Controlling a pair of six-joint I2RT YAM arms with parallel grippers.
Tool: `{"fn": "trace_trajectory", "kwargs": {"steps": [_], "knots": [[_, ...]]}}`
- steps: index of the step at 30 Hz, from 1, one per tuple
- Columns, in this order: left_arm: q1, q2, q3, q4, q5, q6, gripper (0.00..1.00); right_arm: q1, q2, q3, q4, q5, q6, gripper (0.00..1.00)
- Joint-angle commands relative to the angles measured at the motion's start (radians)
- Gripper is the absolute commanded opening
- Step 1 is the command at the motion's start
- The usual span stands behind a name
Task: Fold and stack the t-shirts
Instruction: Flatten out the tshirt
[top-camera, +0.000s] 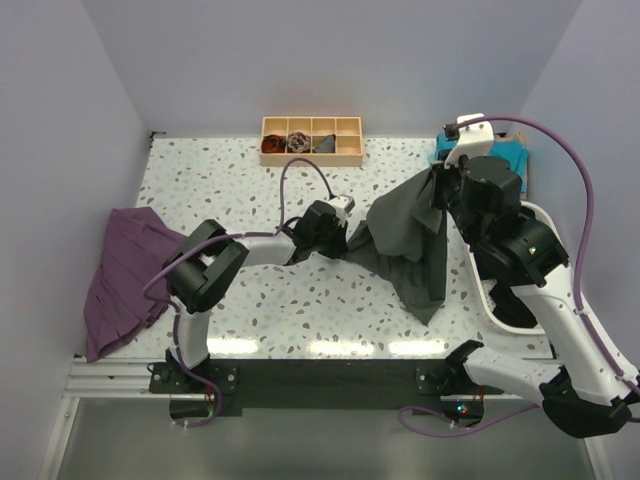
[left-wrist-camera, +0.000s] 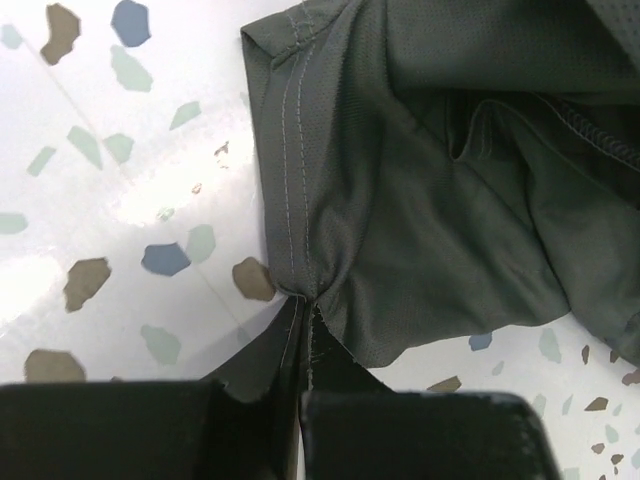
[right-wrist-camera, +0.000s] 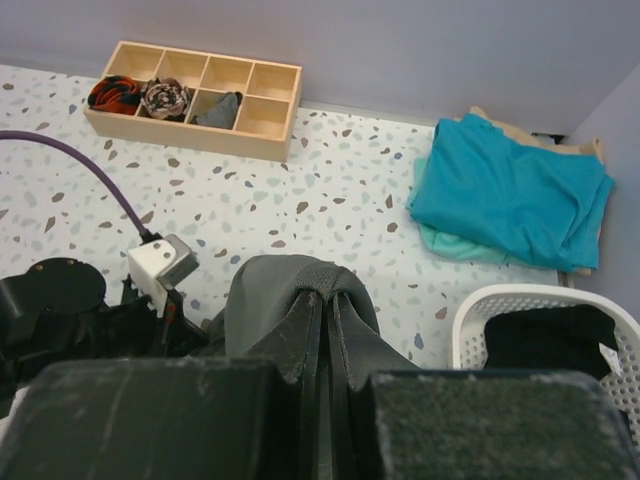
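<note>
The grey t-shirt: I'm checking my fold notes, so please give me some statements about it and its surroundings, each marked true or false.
1. The left claw is shut on the grey t-shirt at its stitched hem. True.
2. The right claw is open and holds nothing. False: it is shut on a fold of the grey t-shirt, holding it raised.
3. The teal t-shirt lies at the far right corner of the table, apart from the grey one. True.
4. Every compartment of the wooden tray is empty. False: three hold small items.
5. The purple cloth lies in the white basket. False: it lies at the table's left edge; the basket holds something dark.
</note>
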Motion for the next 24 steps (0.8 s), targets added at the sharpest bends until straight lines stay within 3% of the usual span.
{"fn": "trace_trajectory", "kwargs": {"steps": [1, 10, 13, 19, 24], "knots": [[0.032, -0.19, 0.047, -0.151, -0.109, 0.058, 0.0, 0.001, -0.057, -0.003, 0.041, 0.063, -0.014, 0.0], [0.187, -0.672, 0.052, -0.454, -0.291, 0.114, 0.0, 0.001, -0.159, -0.082, 0.021, 0.063, 0.042, 0.0], [0.196, -0.816, 0.116, -0.636, -0.459, 0.115, 0.0, -0.001, -0.166, -0.138, 0.003, 0.026, 0.079, 0.0], [0.203, -0.907, 0.268, -0.84, -0.659, 0.122, 0.0, 0.001, -0.147, -0.221, -0.052, -0.006, 0.119, 0.0], [0.204, -0.961, 0.334, -0.873, -0.75, 0.161, 0.0, 0.001, -0.094, -0.327, -0.132, -0.018, 0.182, 0.0]]}}
